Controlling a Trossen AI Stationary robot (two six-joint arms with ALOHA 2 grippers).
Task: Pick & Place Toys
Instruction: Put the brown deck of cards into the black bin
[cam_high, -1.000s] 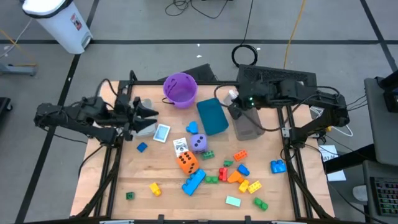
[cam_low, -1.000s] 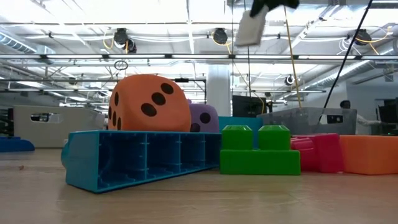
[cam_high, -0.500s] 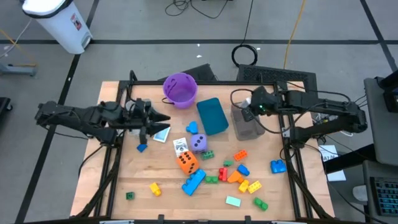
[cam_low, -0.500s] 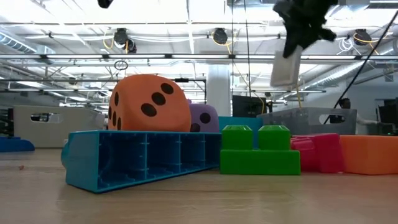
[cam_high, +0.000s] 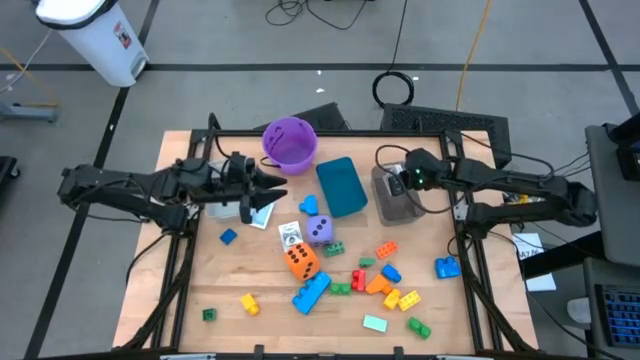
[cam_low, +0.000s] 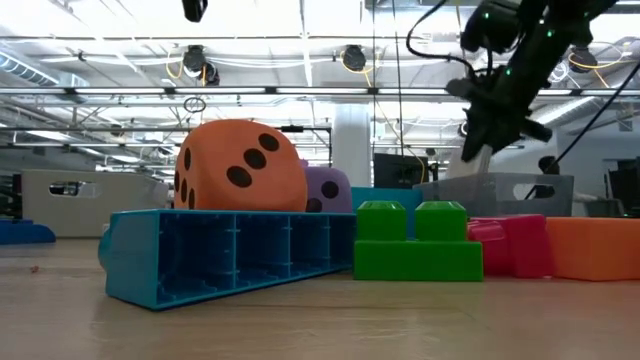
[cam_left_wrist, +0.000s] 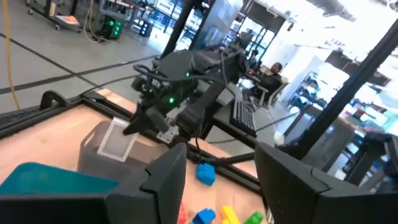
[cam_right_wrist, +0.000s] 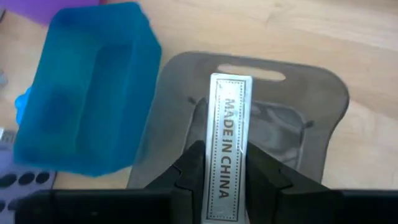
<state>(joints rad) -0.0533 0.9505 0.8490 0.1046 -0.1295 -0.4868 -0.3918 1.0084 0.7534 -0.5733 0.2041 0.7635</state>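
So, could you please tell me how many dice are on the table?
2: the orange die at the table's middle, and the purple die just behind it, by the teal bin. None seem hidden.

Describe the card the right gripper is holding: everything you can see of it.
The card is a flat, pale grey rectangle with a thin dark border and "MADE IN CHINA" printed along its length. The right gripper pinches its upper part between both fingers, holding it lengthwise directly above the open grey bin, beside the teal bin.
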